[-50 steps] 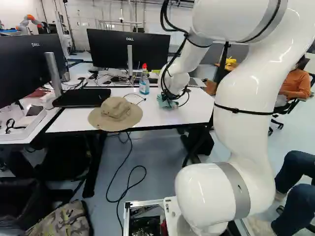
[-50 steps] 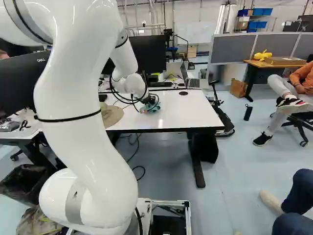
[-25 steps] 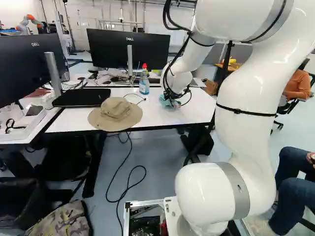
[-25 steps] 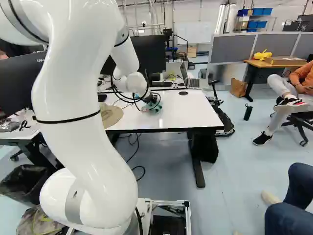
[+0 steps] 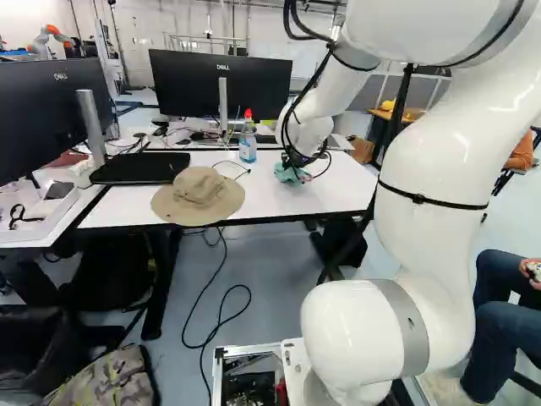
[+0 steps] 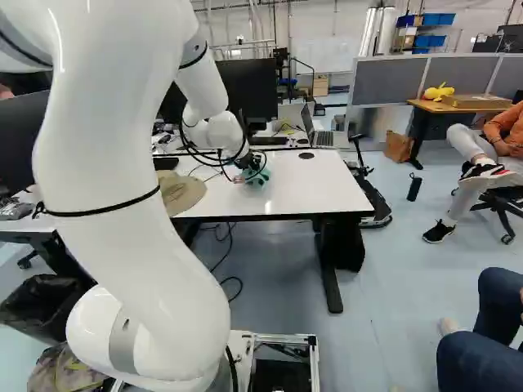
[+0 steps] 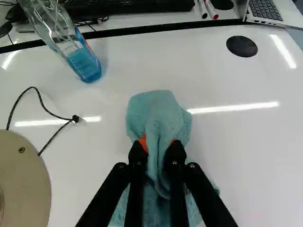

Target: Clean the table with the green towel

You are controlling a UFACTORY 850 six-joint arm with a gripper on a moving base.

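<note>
My gripper (image 5: 297, 159) is low over the white table (image 5: 338, 193), near the middle of its top, with the blue-green towel (image 5: 291, 174) bunched under it. In the wrist view the gripper (image 7: 156, 147) is shut on the towel (image 7: 154, 111), cloth pinched between the orange pads. One rounded lobe of cloth lies ahead of the fingertips; the rest spreads beneath the fingers, which partly hide it. The right base view shows the towel (image 6: 258, 176) against the tabletop.
A clear bottle with blue liquid (image 5: 248, 145) stands behind and left of the towel, and a tan hat (image 5: 199, 190) lies at the table's front left. A thin black cable (image 7: 49, 112) runs between them. Monitors (image 5: 220, 85) and a laptop (image 6: 323, 137) stand beyond.
Gripper and towel have shifted slightly to the right across the table together, and the upper arm has swung outward. The base, bottle and hat stay put.
</note>
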